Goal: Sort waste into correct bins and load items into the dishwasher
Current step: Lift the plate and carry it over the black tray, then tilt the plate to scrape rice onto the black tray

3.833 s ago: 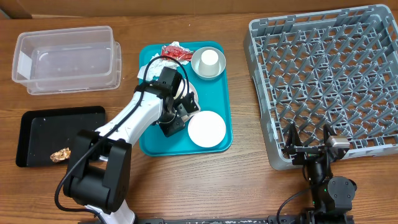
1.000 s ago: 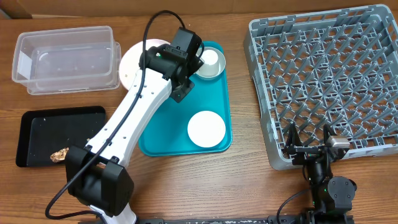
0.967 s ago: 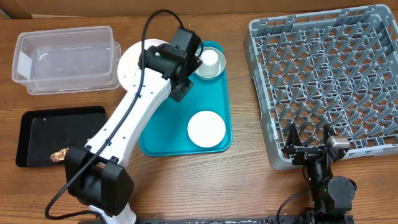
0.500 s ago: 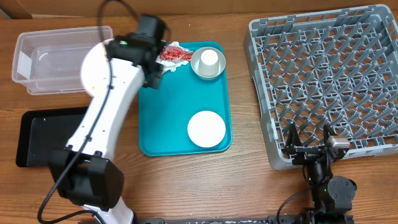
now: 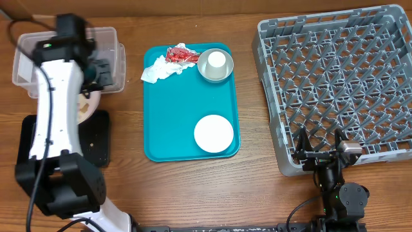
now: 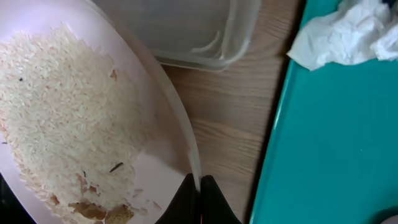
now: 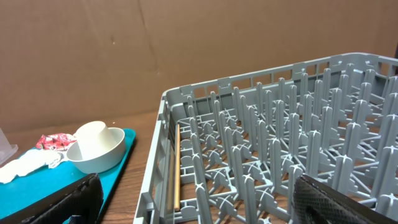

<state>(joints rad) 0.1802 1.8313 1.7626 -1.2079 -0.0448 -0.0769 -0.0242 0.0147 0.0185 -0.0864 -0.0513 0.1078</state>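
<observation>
Left wrist view: the left gripper (image 6: 199, 190) is pinched tight on the thin rim of the large plate (image 6: 171, 140), a smooth, pale pink round cut off at 9 and 6 o'clock. A heap of loose white rice (image 6: 68, 118) covers most of it, with a few brown specks at 6 o'clock. At 12 o'clock is the rounded corner of the clear tub (image 6: 205, 37), glossy plastic. At 2 o'clock the crumpled napkin (image 6: 348, 37) overhangs the edge of the teal tray (image 6: 323, 149). From overhead the white left arm (image 5: 55, 96) hides most of the plate, which shows between the tub and the matte black tray (image 5: 100, 138), at 9 o'clock on the wood-grain table (image 5: 257, 193). The red wrapper (image 5: 182, 55), the grey bowl (image 5: 206, 72) holding the cup (image 5: 218, 60), and the small plate (image 5: 214, 133) lie on the teal tray. The gridded grey dish rack (image 5: 335, 71) fills 3 o'clock. At 5 o'clock the right gripper (image 5: 318, 143) stands spread wide, holding nothing
</observation>
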